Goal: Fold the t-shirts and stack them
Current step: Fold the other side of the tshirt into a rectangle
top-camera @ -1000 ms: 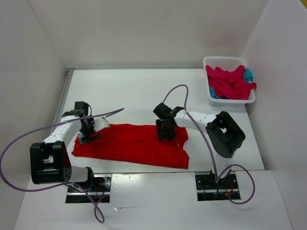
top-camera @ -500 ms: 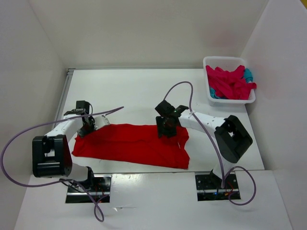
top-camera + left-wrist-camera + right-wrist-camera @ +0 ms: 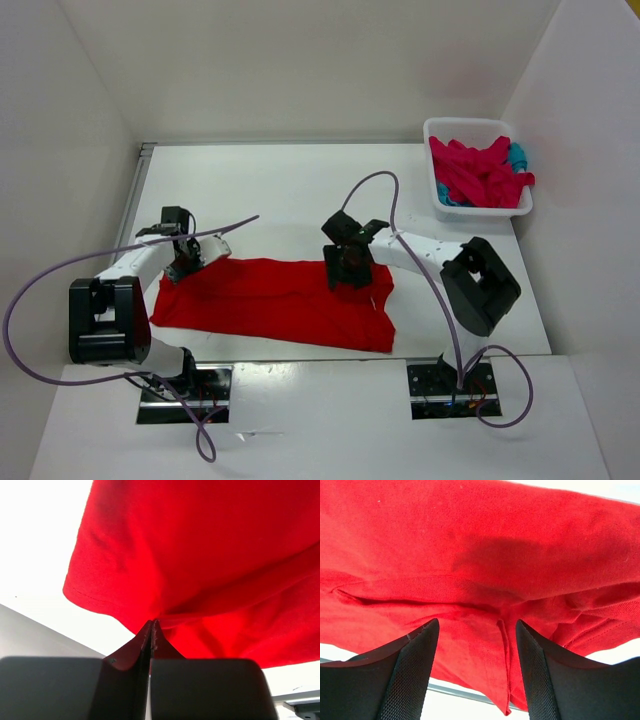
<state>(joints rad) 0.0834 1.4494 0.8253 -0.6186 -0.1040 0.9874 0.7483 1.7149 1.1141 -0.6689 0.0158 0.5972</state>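
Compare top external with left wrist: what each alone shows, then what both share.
Top external only: the white basket holding a crimson-pink shirt and a teal-blue shirt, and the right end effector over the red t-shirt's far edge. Left wrist only: the left end effector shut on a pinch of red fabric. Both: the red t-shirt on the white table.

Left gripper still at the far left corner of the bright red cotton t-shirt, jaws gone from wide apart to pinched on the cloth edge, right gripper jaws spread wider over the shirt's far edge
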